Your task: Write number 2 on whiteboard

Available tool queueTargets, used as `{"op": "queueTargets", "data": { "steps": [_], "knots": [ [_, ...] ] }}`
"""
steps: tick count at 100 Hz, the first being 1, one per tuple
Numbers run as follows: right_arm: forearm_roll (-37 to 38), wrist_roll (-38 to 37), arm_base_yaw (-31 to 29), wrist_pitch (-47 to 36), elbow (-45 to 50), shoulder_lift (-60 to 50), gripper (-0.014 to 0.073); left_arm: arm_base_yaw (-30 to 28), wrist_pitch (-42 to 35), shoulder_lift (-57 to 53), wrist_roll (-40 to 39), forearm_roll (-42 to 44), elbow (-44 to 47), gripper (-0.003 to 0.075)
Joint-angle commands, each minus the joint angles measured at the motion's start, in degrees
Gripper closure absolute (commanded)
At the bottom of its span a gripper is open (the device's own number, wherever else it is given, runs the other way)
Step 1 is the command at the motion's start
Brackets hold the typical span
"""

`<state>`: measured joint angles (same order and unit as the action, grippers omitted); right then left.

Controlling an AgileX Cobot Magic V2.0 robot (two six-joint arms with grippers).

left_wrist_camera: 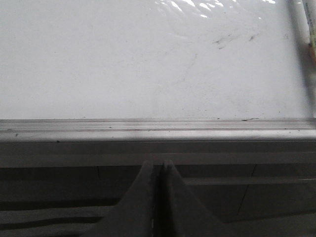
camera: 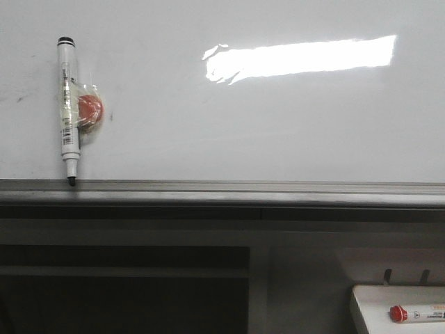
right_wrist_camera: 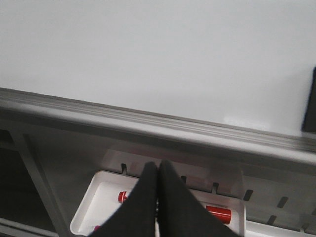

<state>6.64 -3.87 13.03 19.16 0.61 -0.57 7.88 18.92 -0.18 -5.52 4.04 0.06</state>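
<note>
The whiteboard (camera: 278, 118) fills the top half of the front view, and no number 2 is on it yet, only a few faint smudges and a bright patch of glare. A black pen (camera: 67, 108) hangs on the board at the upper left of the frame, held by a small clear holder with a red middle (camera: 89, 111). The pen stands straight up and down, its cap end at the top and its dark tip at the bottom, touching the grey ledge (camera: 222, 189) or just above it. That long up-and-down line is what matters for the next move: I think a tool has to come at the pen from the side and close across it. The left tool (left_wrist_camera: 158, 165) is squeezed together with nothing in it and sits below the ledge, and in its own view the pen (left_wrist_camera: 310, 29) shows only as a sliver at the far upper right edge, so the pen lies up and off to that side of it. The right tool (right_wrist_camera: 158, 168) is also clenched on nothing and hangs over a white tray (right_wrist_camera: 98, 192) with red-capped pens (right_wrist_camera: 217, 213) in it, low at the right of the front view, well apart from the black pen. So the left tool looks like the nearer one for picking the black pen
</note>
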Motion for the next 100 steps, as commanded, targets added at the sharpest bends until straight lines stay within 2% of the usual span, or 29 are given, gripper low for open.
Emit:
{"op": "queueTargets", "data": {
  "steps": [1, 36, 41, 46, 51, 59, 65, 82, 91, 100],
  "knots": [
    [1.13, 0.37, -0.24, -2.42, 1.62, -1.17, 0.0665, -0.11, -3.44, -1.61, -0.12, -0.1, 0.65, 0.0741],
    [1.13, 0.37, -0.24, -4.26, 1.62, -1.17, 0.0665, -0.11, -3.6, -1.61, -0.12, -0.23, 0.65, 0.0741],
    [1.13, 0.37, -0.24, -6.03, 1.62, -1.17, 0.0665, -0.11, -4.9, -1.61, -0.24, -2.28, 0.65, 0.0741],
    [0.36, 0.37, -0.24, -9.16, 1.62, -1.17, 0.0665, 0.0, -7.84, -1.61, -0.66, -7.86, 0.65, 0.0741],
    [-5.51, 0.27, -0.24, -14.01, 1.62, -1.17, 0.0665, 0.0, -10.64, -1.61, -1.1, -18.16, 0.65, 0.0741],
    [-19.91, 0.27, -0.24, -20.21, 1.62, -1.17, 0.0665, 0.0, -13.37, -1.61, -1.1, -35.4, 0.65, 0.0741],
    [-26.71, 0.27, -0.24, -22.86, 1.62, -1.17, 0.0665, 0.0, -13.88, -1.61, -1.1, -41.47, 0.65, 0.0741],
    [-43.54, 0.27, -0.24, -22.55, 1.62, -1.17, 0.0664, 0.0, -13.37, -1.61, -1.1, -57.12, 0.44, 0.0741],
    [-48.03, 0.27, -0.24, -22.62, 1.0, -1.17, 0.0664, 0.0, -13.37, -1.61, 0.77, -58.5, -1.83, 0.0741],
    [-47.76, 0.43, -0.24, -19.16, -2.33, -1.17, 0.0661, 0.0, -12.14, -1.22, 8.94, -50.71, -7.47, 0.0741]
  ]
}}
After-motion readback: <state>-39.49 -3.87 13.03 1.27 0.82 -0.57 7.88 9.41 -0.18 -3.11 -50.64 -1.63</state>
